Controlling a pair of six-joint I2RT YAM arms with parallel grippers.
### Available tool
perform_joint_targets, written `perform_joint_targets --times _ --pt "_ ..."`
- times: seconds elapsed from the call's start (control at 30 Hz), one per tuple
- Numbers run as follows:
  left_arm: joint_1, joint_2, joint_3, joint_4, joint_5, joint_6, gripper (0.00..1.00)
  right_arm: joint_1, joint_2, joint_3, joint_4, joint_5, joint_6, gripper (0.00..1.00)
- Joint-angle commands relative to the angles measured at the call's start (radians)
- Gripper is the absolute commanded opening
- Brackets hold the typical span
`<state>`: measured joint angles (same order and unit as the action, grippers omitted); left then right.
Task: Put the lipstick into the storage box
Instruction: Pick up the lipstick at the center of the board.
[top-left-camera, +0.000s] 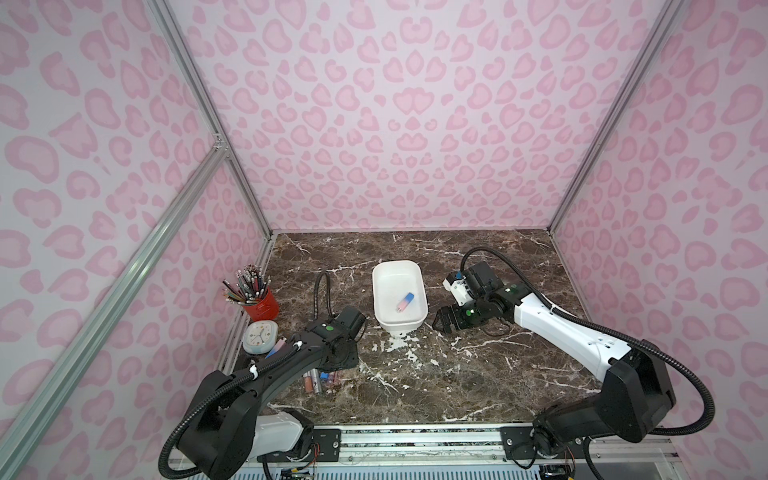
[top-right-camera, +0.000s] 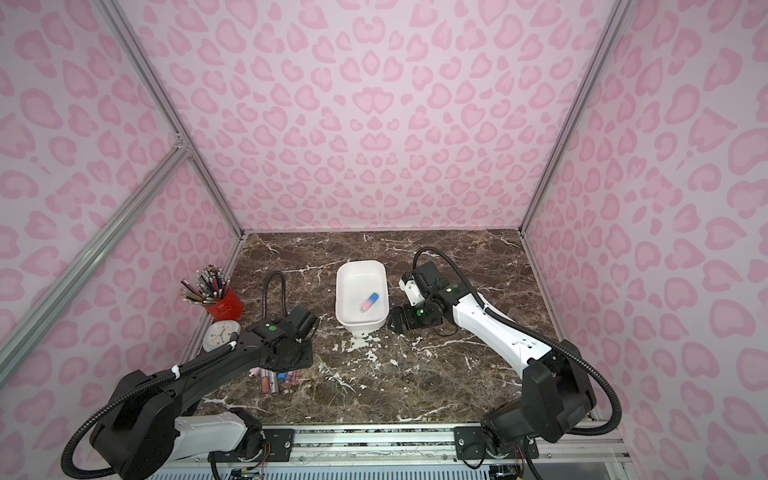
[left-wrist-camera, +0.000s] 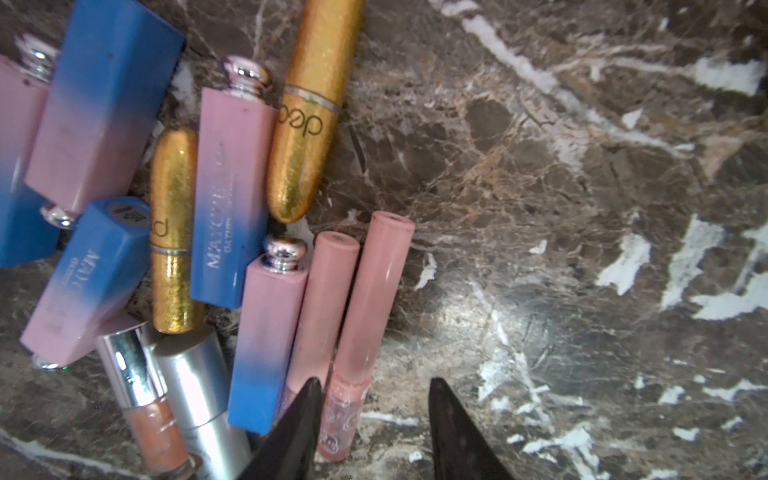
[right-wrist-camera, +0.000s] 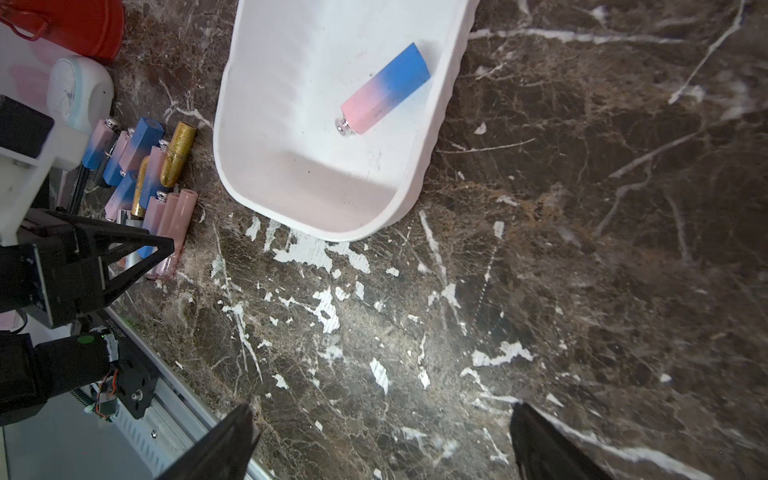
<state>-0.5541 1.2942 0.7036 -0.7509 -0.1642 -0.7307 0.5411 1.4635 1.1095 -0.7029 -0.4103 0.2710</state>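
Observation:
The white storage box (top-left-camera: 376, 291) (top-right-camera: 338, 291) (right-wrist-camera: 220, 124) stands mid-table with one pink-and-blue lipstick (top-left-camera: 405, 302) (top-right-camera: 369, 302) (right-wrist-camera: 386, 89) lying inside. A pile of lipsticks (top-left-camera: 320, 378) (top-right-camera: 276, 380) lies at the front left, partly hidden under my left arm. My left gripper (left-wrist-camera: 374, 386) hangs low over the pile's edge, open. The clear end of a pink gloss tube (left-wrist-camera: 365, 316) lies between the jaws, against one finger and apart from the other. Beside that tube lie a second pink tube (left-wrist-camera: 320, 311) and a pink-and-blue lipstick (left-wrist-camera: 266, 345). My right gripper (top-left-camera: 440, 322) (top-right-camera: 395, 322) (right-wrist-camera: 382, 411) stands open and unladen, right of the box.
A red pencil cup (top-left-camera: 259, 305) (top-right-camera: 222, 305) and a small white clock (top-left-camera: 259, 337) (top-right-camera: 222, 334) stand by the left wall, behind the pile. Gold tubes (left-wrist-camera: 311, 112) lie in the pile. A metal rail (top-left-camera: 415, 436) runs along the table's front edge.

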Motion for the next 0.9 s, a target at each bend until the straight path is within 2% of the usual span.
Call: perform_joint_targets --times 0.0,0.37,0.47,0.5,0.87 --pt "0.0 0.023 0.002 0.008 -0.005 0.019 0.45 -0.001 -0.005 -0.012 0.018 0.021 0.023 0.99" --pt "0.001 0.075 -0.003 0.042 0.028 0.043 0.43 0.001 -0.025 -0.031 0.028 0.03 0.048 0.99" --pt "0.002 0.086 -0.002 0.05 0.035 0.046 0.38 0.001 -0.024 -0.03 0.026 0.029 0.048 0.99" --pt "0.0 0.089 -0.003 0.055 0.039 0.047 0.33 0.001 -0.023 -0.028 0.024 0.027 0.048 0.99" --pt "0.0 0.161 0.011 0.095 0.071 0.042 0.19 -0.002 -0.026 -0.017 0.0 0.027 0.025 0.99"
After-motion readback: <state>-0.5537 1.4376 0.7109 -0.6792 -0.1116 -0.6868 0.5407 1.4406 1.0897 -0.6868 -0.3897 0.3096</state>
